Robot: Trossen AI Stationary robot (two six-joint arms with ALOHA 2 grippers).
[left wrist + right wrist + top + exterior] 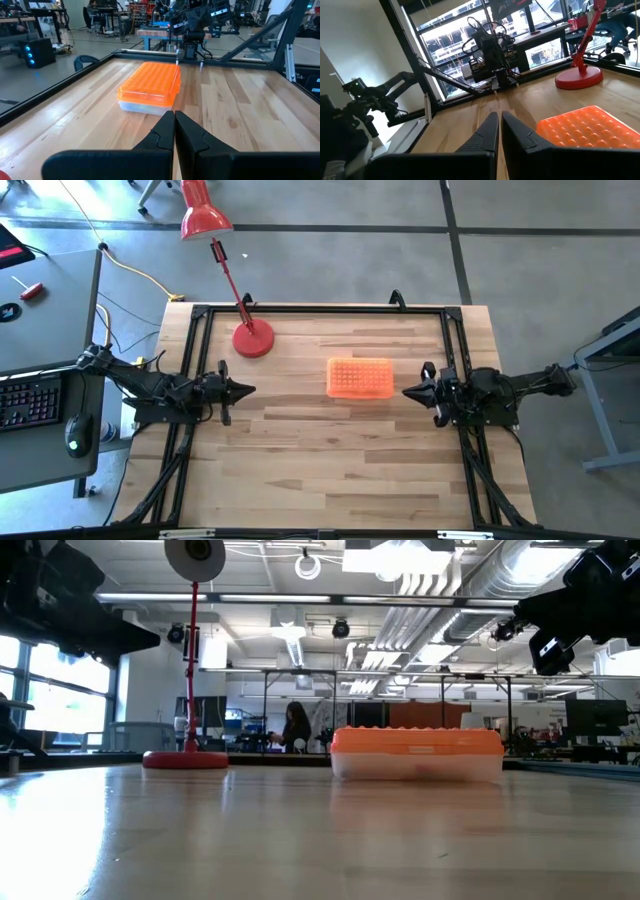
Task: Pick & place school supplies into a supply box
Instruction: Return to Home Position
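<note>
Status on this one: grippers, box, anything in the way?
Left gripper shut, empty, parked left. Right gripper shut, empty, just off box. Box lid closed. Lamp stands apart, nothing blocking.

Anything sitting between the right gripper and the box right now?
Nothing visible. Only bare table lies between the right gripper and the box; the lamp base stands beyond the box, toward the left gripper.

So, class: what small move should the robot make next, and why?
Probably settle both arms at home. The supply box sits with its orange lid shut, no pencils show outside it, and the left gripper and right gripper are shut, empty, at opposite sides of the table, clear of the box.
</note>
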